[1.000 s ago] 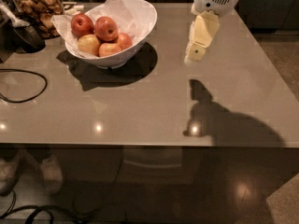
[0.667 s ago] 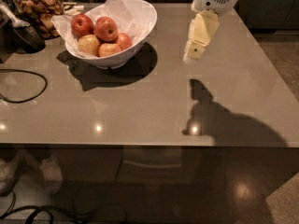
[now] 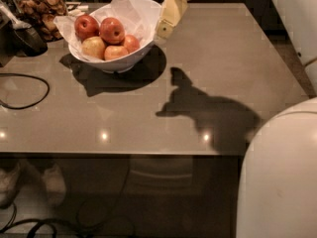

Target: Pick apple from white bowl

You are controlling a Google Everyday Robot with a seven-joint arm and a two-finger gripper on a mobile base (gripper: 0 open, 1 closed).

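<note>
The white bowl stands on the grey table at the back left, lined with crumpled white paper. It holds several apples. The apple, bright red and glossy, lies on top in the middle. A darker crimson apple lies to its left, and a pale yellow-green apple lies in front. My gripper, cream-coloured, hangs from the top edge just right of the bowl's rim, above the table and to the right of the apple. It holds nothing that I can see.
A jar of brown snacks and a dark scoop-like object stand behind the bowl at the left. A black cable loops on the table's left side. A white rounded robot part fills the lower right.
My gripper has moved left, from well right of the bowl to right beside its rim. The white rounded part has come into view at the lower right.
</note>
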